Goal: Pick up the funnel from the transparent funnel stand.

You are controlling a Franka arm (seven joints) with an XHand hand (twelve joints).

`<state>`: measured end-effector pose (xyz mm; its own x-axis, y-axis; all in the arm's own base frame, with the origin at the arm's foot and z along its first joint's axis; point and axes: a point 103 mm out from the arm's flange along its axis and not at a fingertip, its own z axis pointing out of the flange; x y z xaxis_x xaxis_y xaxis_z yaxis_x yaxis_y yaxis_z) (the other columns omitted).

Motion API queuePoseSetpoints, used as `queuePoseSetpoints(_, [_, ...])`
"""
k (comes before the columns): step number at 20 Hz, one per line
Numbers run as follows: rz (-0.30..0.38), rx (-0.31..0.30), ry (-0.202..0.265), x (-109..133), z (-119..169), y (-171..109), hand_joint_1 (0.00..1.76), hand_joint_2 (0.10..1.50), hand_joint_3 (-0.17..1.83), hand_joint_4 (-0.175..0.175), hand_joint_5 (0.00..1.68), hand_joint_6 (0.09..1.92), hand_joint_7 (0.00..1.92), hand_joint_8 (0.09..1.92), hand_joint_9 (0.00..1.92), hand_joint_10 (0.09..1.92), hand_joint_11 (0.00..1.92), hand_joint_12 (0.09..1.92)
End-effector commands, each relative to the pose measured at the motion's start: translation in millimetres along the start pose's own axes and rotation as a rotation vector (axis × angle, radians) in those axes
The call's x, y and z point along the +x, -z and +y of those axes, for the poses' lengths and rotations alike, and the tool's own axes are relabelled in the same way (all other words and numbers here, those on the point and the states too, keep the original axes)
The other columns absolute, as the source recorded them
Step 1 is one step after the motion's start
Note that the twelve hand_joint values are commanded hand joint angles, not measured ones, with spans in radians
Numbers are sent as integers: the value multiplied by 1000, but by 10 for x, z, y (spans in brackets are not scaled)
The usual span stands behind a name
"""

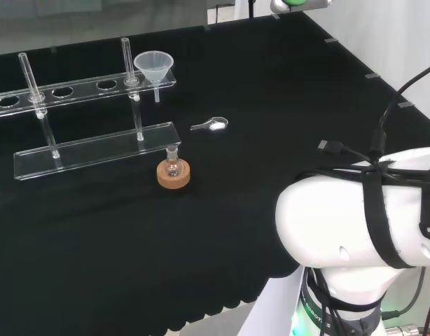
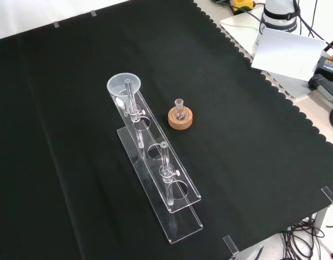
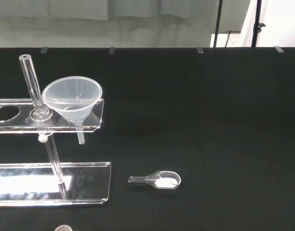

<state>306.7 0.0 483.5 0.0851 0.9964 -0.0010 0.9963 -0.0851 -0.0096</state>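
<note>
From the head view I see my arm's big white link (image 1: 348,231) low at the right, rounded and bulky. Black straps (image 1: 377,210) wrap over it and black cables (image 1: 393,105) loop up from it toward the upper right. Below the link, the arm's joint narrows to a darker ring (image 1: 327,308) at the bottom edge. In the front view I make out the arm's white base (image 2: 279,12) at the top right, a black band around it. I cannot tell how the fingers stand.
</note>
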Motion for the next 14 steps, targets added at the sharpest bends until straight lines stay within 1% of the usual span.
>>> queuePoseSetpoints(1, [-8, -6, 0, 4, 3, 1, 0, 1115, 551, 7, 160, 228, 9, 534, 116, 649, 27, 1290])
queuePoseSetpoints(3, [-11, -6, 1, 13, 9, 0, 0, 1161, 465, 7, 198, 122, 3, 526, 108, 649, 6, 1327])
queuePoseSetpoints(5, [-12, -7, 0, 13, 12, -5, 0, 1175, 437, 8, 210, 87, 1, 522, 105, 649, 0, 1336])
queuePoseSetpoints(9, [-11, -11, -6, -7, 16, -17, 0, 1180, 426, 9, 214, 87, 0, 520, 104, 648, 0, 1337])
queuePoseSetpoints(14, [-10, 10, -24, -18, 81, -77, 0, 1181, 423, 9, 215, 87, 0, 517, 104, 648, 0, 1335])
